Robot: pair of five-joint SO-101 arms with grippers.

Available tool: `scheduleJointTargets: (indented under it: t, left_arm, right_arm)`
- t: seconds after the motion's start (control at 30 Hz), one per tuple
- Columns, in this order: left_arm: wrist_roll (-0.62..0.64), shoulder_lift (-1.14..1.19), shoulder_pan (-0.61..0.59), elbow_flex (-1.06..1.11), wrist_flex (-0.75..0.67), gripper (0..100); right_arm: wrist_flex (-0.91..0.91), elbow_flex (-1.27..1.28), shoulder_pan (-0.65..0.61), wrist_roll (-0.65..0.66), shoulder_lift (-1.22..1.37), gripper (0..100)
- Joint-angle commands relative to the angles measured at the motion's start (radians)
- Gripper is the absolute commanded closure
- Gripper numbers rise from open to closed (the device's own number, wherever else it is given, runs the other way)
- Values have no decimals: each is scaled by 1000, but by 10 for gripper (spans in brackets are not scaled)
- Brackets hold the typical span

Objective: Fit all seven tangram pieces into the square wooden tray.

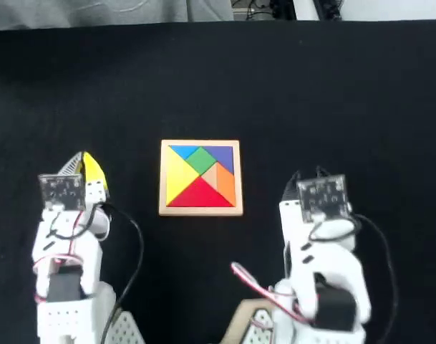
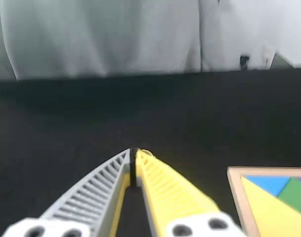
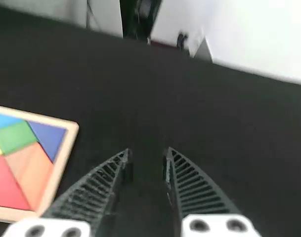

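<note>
You had the wooden tray (image 1: pixel 163 179) lying flat near the middle of the black tabletop (image 1: pixel 332 93), a little closer to the near edge than to the far one, with its sides square to the tabletop's edges. Seven coloured shapes filled it flush, edge to edge: a yellow triangle (image 1: pixel 176 179) along the left side, a red triangle (image 1: pixel 201 195) along the near side, a green square (image 1: pixel 201 159) by the centre, a light blue triangle (image 1: pixel 182 150) at the far left corner, a dark blue piece (image 1: pixel 223 155) at the far right corner, an orange piece (image 1: pixel 228 186) along the right side, and a pale tan piece (image 1: pixel 212 175) between the green and the orange. Your left gripper (image 1: pixel 82 154) hung toward the tabletop's left edge, level with the tray and apart from it, its grey and yellow fingers pressed together at the tips with nothing between them. Your right gripper (image 1: pixel 308 172) sat on the other side, toward the right edge, also apart from the tray; its two black fingers stood a narrow gap apart over bare tabletop and held nothing. In the right wrist view the tray's corner lay off to one side of those fingers, not touching them.
</note>
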Motion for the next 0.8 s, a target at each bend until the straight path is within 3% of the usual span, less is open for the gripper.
scheduleJointTargets:
  t: [0.0, 0.3, 0.5, 0.7, 0.77]
  left_arm:
    - [-8, -12, -31, 25, -26, 970]
    - [-2, -5, -5, 25, 92, 970]
    - [0, -9, 21, 25, 290, 970]
    - [-6, -9, 16, 25, 531, 970]
    - [-8, -9, 16, 25, 621, 970]
  right_arm:
    - [-160, 168, 46, -6, -91, 881]
    - [-287, 395, 43, -11, -88, 881]
    - [-123, 394, 35, -147, -90, 881]
    - [203, 394, 32, -147, -90, 879]
    - [209, 394, 32, -155, -90, 881]
